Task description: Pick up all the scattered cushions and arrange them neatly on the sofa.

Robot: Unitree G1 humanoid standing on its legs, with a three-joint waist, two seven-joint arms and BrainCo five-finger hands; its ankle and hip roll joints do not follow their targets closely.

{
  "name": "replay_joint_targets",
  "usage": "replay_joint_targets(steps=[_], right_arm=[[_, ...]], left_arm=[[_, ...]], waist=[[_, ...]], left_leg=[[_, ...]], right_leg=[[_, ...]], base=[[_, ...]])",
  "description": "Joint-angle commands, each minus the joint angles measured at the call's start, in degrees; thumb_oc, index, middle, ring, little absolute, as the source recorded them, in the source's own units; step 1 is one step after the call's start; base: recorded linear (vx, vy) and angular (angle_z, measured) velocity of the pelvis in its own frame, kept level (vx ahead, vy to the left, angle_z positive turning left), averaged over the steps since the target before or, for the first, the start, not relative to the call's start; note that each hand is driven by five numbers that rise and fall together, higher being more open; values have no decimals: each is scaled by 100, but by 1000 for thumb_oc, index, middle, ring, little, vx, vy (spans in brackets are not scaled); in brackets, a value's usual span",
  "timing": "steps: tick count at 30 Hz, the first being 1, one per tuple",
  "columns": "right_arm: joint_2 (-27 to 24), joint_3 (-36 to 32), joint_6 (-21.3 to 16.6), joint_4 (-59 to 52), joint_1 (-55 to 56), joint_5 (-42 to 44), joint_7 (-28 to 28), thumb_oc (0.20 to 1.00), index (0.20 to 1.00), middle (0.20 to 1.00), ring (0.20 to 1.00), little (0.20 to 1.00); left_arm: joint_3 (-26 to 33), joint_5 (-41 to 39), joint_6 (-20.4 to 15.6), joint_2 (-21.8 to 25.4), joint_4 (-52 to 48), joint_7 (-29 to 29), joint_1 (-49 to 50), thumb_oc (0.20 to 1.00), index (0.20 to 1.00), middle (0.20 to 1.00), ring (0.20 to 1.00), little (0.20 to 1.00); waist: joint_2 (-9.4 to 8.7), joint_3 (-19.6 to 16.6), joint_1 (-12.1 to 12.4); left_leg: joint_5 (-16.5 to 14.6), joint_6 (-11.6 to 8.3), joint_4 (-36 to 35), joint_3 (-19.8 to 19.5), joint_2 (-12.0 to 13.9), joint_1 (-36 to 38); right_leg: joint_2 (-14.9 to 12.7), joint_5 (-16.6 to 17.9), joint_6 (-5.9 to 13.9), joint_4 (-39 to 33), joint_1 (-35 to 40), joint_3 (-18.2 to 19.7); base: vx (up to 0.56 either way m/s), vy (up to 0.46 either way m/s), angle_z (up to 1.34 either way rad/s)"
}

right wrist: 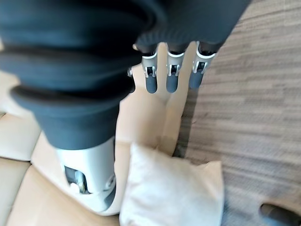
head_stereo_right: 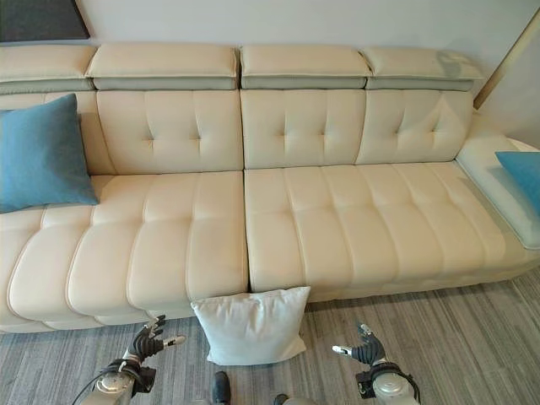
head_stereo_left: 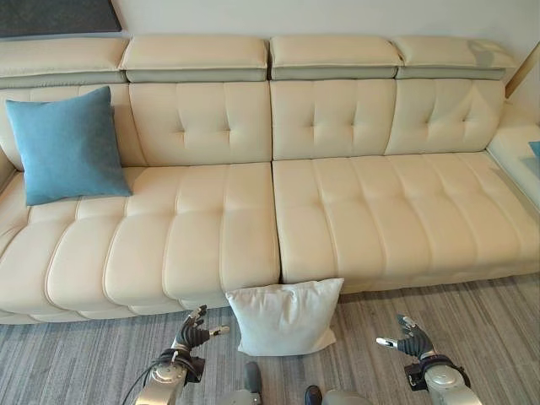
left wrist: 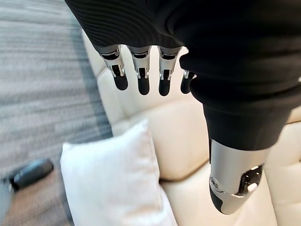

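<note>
Between hands: white cushion [head_stereo_left: 285,315] stands on the floor [head_stereo_left: 472,312], leaning against the sofa [head_stereo_left: 354,219].
Seat: bare, except blue cushion [head_stereo_left: 67,145] at left.

Sofa [head_stereo_left: 354,219]: left end cut off by the frame edge.
Second blue cushion [head_stereo_right: 523,177]: cut off at the right edge.
White cushion [head_stereo_left: 285,316]: hides part of the sofa's front.

Domestic living room. Indicated by long cream tufted leather sofa [head_stereo_left: 278,194] with headrests, blue cushion [head_stereo_left: 67,148] against backrest, white cushion [head_stereo_left: 285,316] on grey striped carpet [head_stereo_left: 76,359], plain wall [head_stereo_left: 295,17] behind.
</note>
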Motion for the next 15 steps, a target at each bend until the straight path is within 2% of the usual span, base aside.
replay_joint_targets(steps=[1, 4, 5, 6, 10, 12, 15], right_arm=[[-57, 20, -140, -152, -341, -109, -1, 1000, 1000, 1000, 1000, 1000], [-40, 60, -151, -133, -393, -124, -16, 1000, 1000, 1000, 1000, 1000], [-57, 30, -160, -138, -349, -96, -21, 1000, 1000, 1000, 1000, 1000], [-70, 31, -148, -113, -356, -100, -22, 1000, 1000, 1000, 1000, 1000], [-238, 152, -168, -102, -467, -219, -84, 1000, 1000, 1000, 1000, 1000], [-322, 238, -172, -70, -688, -259, -162, 1000, 1000, 1000, 1000, 1000], [-388, 281, -181, 268, -1189, -144, -389, 1000, 1000, 1000, 1000, 1000]], left_arm=[[158, 113, -138, 168, -268, 100, 129, 1000, 1000, 1000, 1000, 1000], [233, 93, -173, 188, -157, 183, 53, 1000, 1000, 1000, 1000, 1000], [191, 74, -204, 219, -161, 193, -5, 1000, 1000, 1000, 1000, 1000], [211, 88, -190, 214, -162, 212, 20, 1000, 1000, 1000, 1000, 1000], [269, -69, -255, 265, -74, 249, -132, 1000, 1000, 1000, 1000, 1000], [253, -193, -288, 319, 7, 330, -365, 1000, 1000, 1000, 1000, 1000], [169, -520, -400, 388, 157, 548, -926, 1000, 1000, 1000, 1000, 1000]], waist=[[-81, 121, 220], [-53, 129, 191], [-105, 109, 164], [-119, 115, 146], [-204, 136, 252], [-214, 322, 273], [-204, 685, 272]], left_leg=[[-1210, -373, 947, 40, 123, 155], [-1314, -391, 968, -61, 105, 225], [-1363, -421, 1065, -165, 49, 195], [-1377, -432, 1072, -162, 50, 219], [-1462, -521, 1293, -230, 86, 89], [-1448, -560, 1425, -272, 146, -180], [-1452, -603, 1902, -341, 219, -1043]], right_leg=[[-195, 862, 356, 417, -853, 137], [-290, 841, 294, 34, -973, 135], [-328, 801, 320, -332, -811, 227], [-290, 860, 318, -329, -857, 332], [-318, 815, 215, -533, -749, 151], [-319, 802, 164, -443, -954, 82], [-344, 778, 98, -101, -1681, 48]], base=[[16, 37, -28], [85, -38, 0], [112, -85, 16], [123, -106, 34], [103, -166, 38], [-130, -149, 25], [-296, -122, 23]])
